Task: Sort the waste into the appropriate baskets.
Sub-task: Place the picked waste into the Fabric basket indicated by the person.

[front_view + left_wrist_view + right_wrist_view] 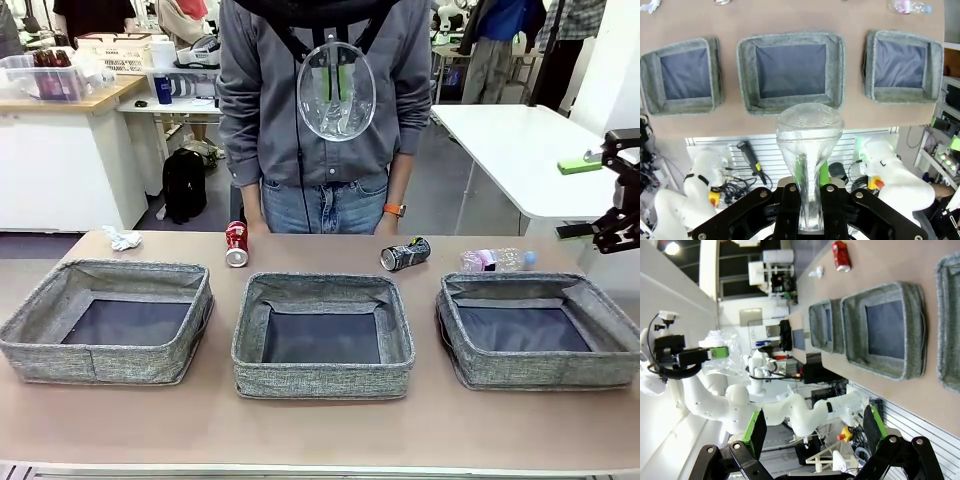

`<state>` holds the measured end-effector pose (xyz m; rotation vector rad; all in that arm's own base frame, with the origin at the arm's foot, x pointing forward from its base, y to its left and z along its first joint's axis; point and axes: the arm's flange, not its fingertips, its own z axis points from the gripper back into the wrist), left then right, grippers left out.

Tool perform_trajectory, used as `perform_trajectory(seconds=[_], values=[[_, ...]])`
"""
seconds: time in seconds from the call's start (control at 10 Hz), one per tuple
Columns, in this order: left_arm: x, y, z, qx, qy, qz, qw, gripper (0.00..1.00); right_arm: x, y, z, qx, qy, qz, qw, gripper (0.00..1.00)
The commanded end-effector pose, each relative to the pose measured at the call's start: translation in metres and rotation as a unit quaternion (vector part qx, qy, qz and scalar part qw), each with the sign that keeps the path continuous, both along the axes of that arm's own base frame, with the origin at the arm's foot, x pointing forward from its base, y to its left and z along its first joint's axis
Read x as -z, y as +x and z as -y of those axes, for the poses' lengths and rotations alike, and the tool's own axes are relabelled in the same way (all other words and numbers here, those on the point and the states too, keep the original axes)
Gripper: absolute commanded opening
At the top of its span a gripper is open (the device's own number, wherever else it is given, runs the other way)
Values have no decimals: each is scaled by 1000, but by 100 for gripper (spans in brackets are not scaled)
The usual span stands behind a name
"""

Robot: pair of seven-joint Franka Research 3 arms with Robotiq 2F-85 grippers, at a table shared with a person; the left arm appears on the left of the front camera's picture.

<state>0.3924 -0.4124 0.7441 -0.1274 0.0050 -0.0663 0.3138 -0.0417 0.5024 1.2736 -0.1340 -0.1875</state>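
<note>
By the left end of the table's [320, 430] far edge sits the paper wad [122, 238]. It is soft and next to weightless, so I reckon any pinch across its bulk will do. In front of it sits the left basket [110, 270], with nothing in it. The red can [236, 244] rests by the far edge, just beyond the middle basket's [320, 282] left corner, and appears to lie on its side. I judge it light, thin-walled and ready to roll, so I would close gently across the barrel at mid-length. High above the table's near edge, about in line with the middle basket, my left gripper [811, 170] is clamped on the clear bottle [810, 130] at its narrow end, with the wide base pointing away. That bottle looks empty, so I expect it to be light, slick and easily crushed. The narrow end should be its stiffest part, so the hold seems sound, though the long body could swing. The black-and-silver can [405, 254] lies on its side beyond the middle basket's right corner, and I would handle it like the red one. The pink-labelled bottle [497, 260] lies lengthwise by the far edge behind the right basket [540, 283]. I would take it across the labelled middle. My right gripper [815, 427] hangs raised by the table's right edge, jaws spread wide, holding nothing.
</note>
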Motion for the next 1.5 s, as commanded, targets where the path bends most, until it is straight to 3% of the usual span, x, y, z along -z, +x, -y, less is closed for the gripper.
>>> perform_trajectory(seconds=[0.0, 1.4], values=[[-1, -3, -2, -1, 4, 3, 1000, 9, -2, 1, -1, 0, 2, -2, 1000, 100], [0, 0, 0, 0, 0, 0, 1000, 9, 0, 0, 0, 0, 0, 0, 1000, 100]])
